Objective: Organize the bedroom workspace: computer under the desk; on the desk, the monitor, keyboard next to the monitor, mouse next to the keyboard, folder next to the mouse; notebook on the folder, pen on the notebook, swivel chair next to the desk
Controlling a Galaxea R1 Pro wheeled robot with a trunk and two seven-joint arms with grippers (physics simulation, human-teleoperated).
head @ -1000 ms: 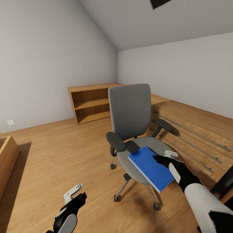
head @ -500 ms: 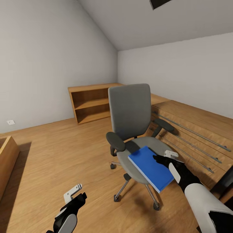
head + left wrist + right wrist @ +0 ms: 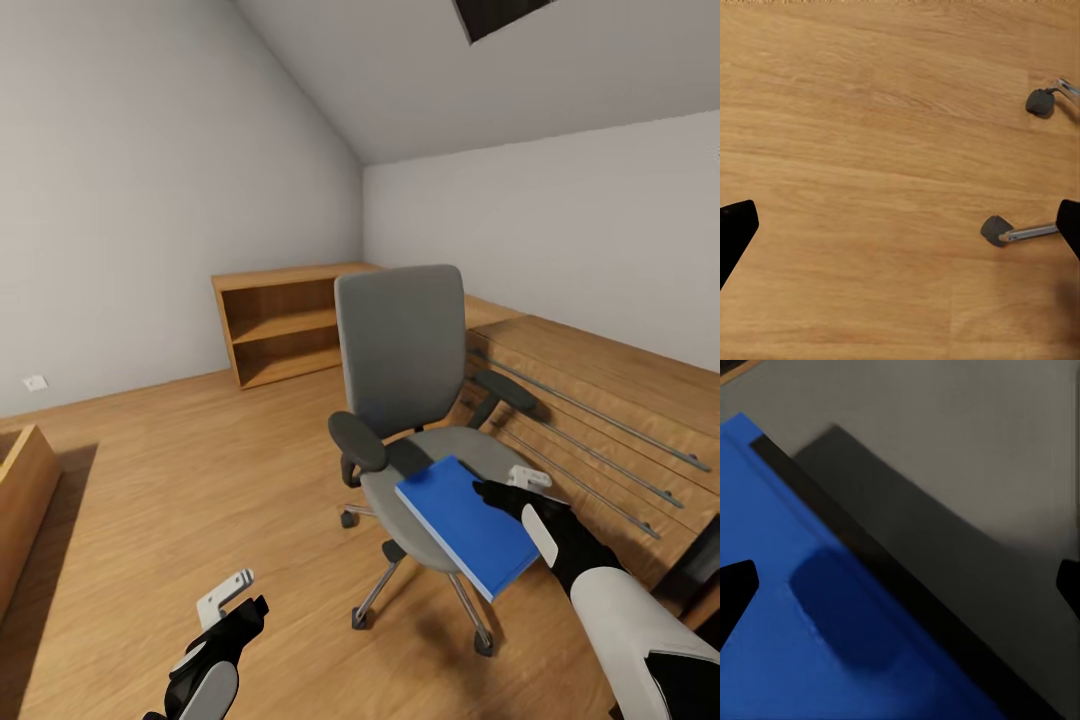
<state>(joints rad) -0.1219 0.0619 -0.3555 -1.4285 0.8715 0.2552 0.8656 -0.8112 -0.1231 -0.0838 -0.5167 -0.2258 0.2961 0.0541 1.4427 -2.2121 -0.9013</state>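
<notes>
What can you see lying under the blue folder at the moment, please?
The grey seat of the swivel chair lies under the folder, whose near corner overhangs the seat's front edge above the floor. Whatever part of the seat the folder covers is hidden.

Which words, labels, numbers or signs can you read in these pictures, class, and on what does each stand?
None can be read.
The folder has a plain blue cover.
The chair has no label.
The wall socket is too small to show any marking.
</notes>
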